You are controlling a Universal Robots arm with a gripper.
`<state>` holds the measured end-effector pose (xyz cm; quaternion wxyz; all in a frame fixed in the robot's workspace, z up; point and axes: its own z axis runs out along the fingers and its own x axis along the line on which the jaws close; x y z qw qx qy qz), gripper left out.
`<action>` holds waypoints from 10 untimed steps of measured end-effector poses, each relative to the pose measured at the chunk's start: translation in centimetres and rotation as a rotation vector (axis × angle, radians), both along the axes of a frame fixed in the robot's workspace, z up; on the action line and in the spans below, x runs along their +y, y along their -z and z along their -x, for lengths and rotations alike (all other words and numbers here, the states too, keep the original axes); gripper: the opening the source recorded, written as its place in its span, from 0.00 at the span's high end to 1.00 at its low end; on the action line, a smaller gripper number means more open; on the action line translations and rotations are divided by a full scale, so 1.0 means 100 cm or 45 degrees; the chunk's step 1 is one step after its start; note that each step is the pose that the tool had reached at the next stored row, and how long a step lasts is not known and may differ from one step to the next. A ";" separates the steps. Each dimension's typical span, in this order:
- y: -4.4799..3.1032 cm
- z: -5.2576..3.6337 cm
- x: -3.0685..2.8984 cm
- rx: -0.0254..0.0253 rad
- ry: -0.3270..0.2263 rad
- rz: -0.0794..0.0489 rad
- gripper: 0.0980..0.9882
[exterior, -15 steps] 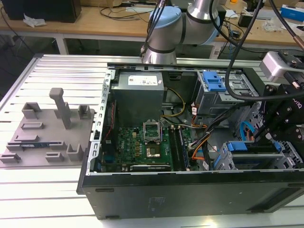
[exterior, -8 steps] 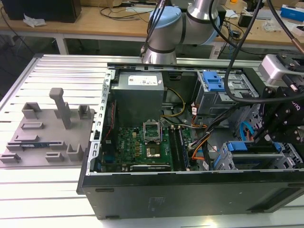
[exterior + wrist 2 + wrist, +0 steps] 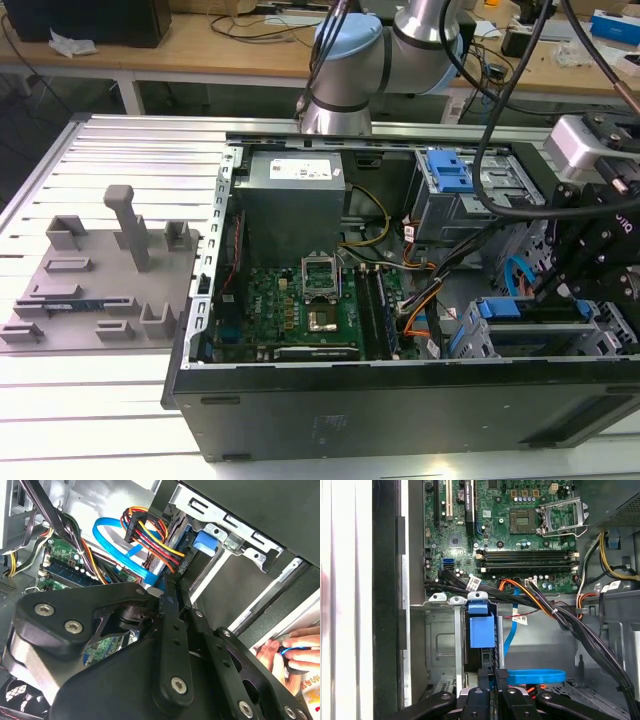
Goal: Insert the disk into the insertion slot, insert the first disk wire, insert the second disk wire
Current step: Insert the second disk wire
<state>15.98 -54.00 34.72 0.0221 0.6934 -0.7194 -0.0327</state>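
The disk (image 3: 532, 312), in its blue carrier, lies in the insertion slot (image 3: 468, 338) of the low grey cage at the case's front, on the exterior view's right. Its blue tab (image 3: 481, 626) shows in both wrist views, also (image 3: 203, 542). My gripper (image 3: 555, 285) hangs right over the disk's rear edge. Its fingers (image 3: 504, 680) stand close together on the end of the blue flat wire (image 3: 536, 676), which loops away (image 3: 114, 534). The bundle of coloured wires (image 3: 150, 532) ends in a black plug by the disk's edge, just past my gripper (image 3: 167, 587).
The motherboard (image 3: 300, 300) and grey power supply (image 3: 295, 190) fill the case's left half on the exterior view. A taller cage with a blue latch (image 3: 450, 170) stands behind the disk. Black cable bundles (image 3: 580, 630) cross beside my gripper. A person's hand (image 3: 292, 647) rests outside the case wall.
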 end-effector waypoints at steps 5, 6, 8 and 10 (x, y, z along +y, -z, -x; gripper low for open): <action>-0.0026 0.0000 0.0000 0.0000 -0.001 0.004 0.93; -0.0025 0.0000 0.0003 0.0000 -0.002 0.004 0.93; -0.0025 0.0000 0.0009 0.0000 -0.001 0.004 0.93; -0.0021 0.0000 0.0014 0.0000 -0.001 0.004 0.93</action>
